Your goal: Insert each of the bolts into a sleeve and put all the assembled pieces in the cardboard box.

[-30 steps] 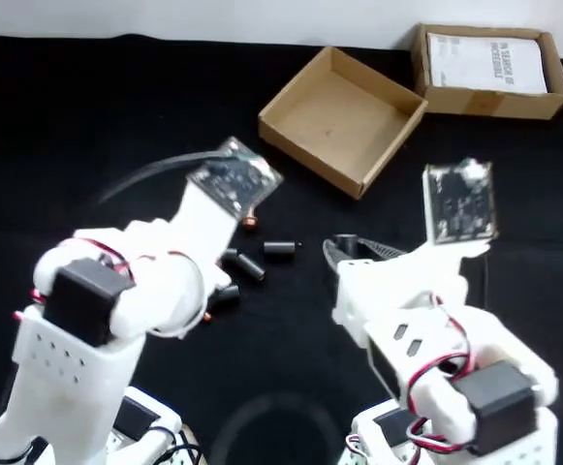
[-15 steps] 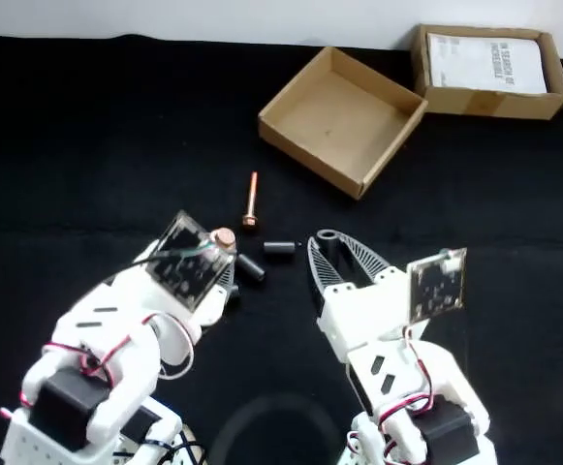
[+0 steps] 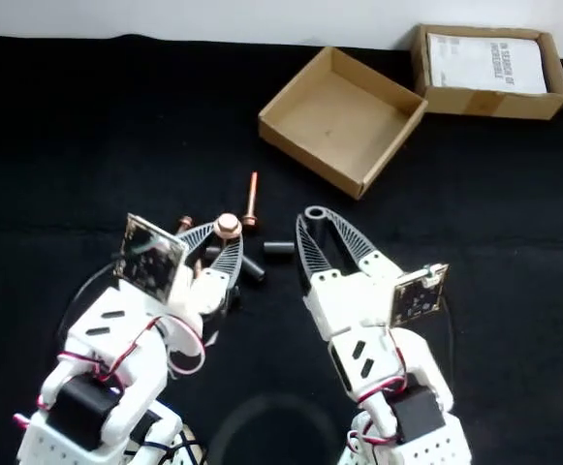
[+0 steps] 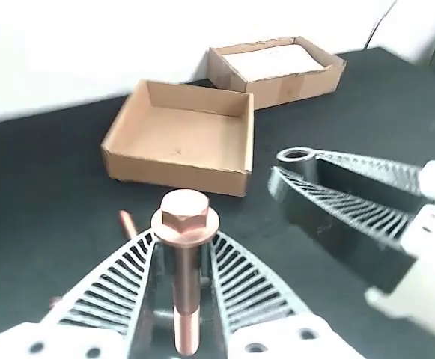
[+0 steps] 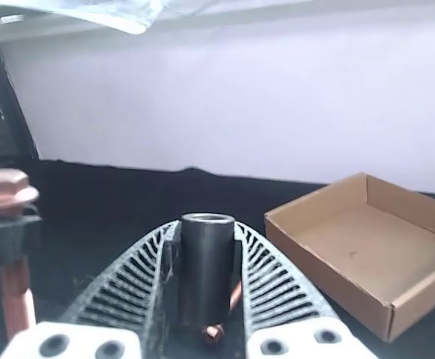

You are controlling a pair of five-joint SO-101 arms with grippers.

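Note:
My left gripper [image 3: 215, 236] is shut on a copper bolt [image 3: 227, 227], held head up between the fingers [image 4: 183, 258]. My right gripper [image 3: 312, 219] is shut on a black sleeve [image 5: 207, 263], held upright with its open end up [image 3: 314, 212]. The two gripper tips stand side by side, apart, near the table's middle. On the black table lie a loose bolt [image 3: 252, 199], another bolt [image 3: 184, 223] and at least three loose sleeves [image 3: 279, 249] [image 3: 251, 266]. The open cardboard box [image 3: 312, 160] stands beyond them.
A second cardboard box [image 3: 475, 100] holding a printed sheet sits at the far right corner. A white wall runs behind the black table [image 3: 87, 136]. Bare table lies to the far left and at the right of the arms.
Both arms have swung down and their wrists turned. The left gripper now shows the bolt head up, and the right gripper has come forward beside it with the sleeve.

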